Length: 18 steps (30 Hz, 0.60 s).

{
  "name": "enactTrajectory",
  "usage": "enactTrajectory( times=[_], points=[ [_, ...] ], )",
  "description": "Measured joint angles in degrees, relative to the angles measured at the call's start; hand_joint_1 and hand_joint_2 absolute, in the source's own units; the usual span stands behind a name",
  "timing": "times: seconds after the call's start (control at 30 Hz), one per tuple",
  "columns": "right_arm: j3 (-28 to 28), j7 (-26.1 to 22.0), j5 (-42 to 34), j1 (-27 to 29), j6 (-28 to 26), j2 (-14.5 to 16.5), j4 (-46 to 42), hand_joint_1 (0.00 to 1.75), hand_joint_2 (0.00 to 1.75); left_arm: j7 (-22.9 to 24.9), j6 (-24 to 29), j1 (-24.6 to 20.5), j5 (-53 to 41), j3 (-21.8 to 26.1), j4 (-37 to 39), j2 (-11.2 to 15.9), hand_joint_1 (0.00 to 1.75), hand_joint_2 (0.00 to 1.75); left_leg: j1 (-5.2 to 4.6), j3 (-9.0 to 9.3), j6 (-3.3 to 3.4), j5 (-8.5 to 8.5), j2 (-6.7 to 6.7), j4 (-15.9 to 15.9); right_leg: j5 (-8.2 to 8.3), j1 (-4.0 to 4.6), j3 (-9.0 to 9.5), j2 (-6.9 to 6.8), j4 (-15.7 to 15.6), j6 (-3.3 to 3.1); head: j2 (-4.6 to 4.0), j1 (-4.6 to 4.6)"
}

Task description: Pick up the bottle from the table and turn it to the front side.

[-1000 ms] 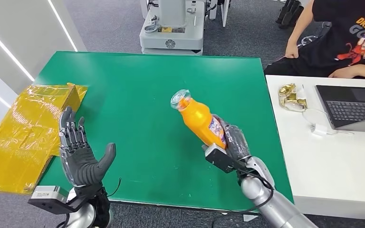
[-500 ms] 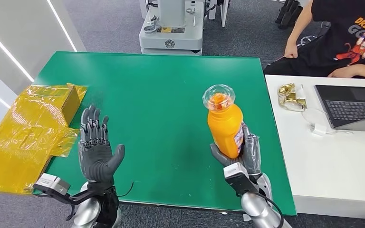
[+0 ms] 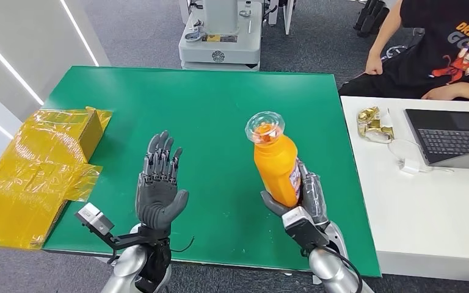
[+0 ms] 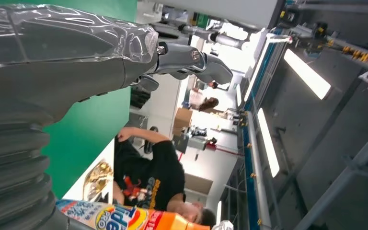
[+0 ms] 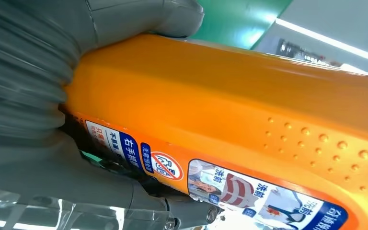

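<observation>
Left hand (image 3: 159, 189): raised over the green table (image 3: 189, 104), palm toward the head camera, fingers apart and straight, holding nothing; probably poised to receive or steady.

Orange bottle (image 3: 275, 162): upright, clear of the table, well beyond the left fingertips, base enclosed by the right fingers.

Right hand (image 3: 302, 204): wrapped round the bottle's lower body, label against its fingers. Label face largely hidden in the head view; print unreadable there.

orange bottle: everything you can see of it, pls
The orange bottle looks like glossy plastic, with a clear cap on top and a printed label on its side. It stands roughly upright, lifted above the green table, its lower body gripped by the right hand. The right wrist view shows raised dots and a blue-and-white label strip.
</observation>
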Motion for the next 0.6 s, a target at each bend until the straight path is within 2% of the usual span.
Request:
enactTrajectory(
  times=[0.23,0.6],
  points=[
    [1.2,0.5,2.3,-1.7,5.8,0.5,1.4,1.75,1.75,0.0,-0.9,-1.4,0.0,-1.0,2.2,0.2,0.00,1.75,0.00,-0.02,0.00,0.00,0.02,0.0,0.00,0.00,-0.01,0.03,0.0,0.00,0.00,0.01],
    [4.3,2.9,9.8,-5.0,14.7,5.6,3.7,1.75,1.75,1.2,-1.8,-3.8,0.1,-1.1,5.3,-0.9,0.00,1.75,0.01,-0.03,-0.01,0.01,0.02,0.0,0.00,0.01,-0.02,0.04,0.0,0.00,0.00,0.01]
  ],
)
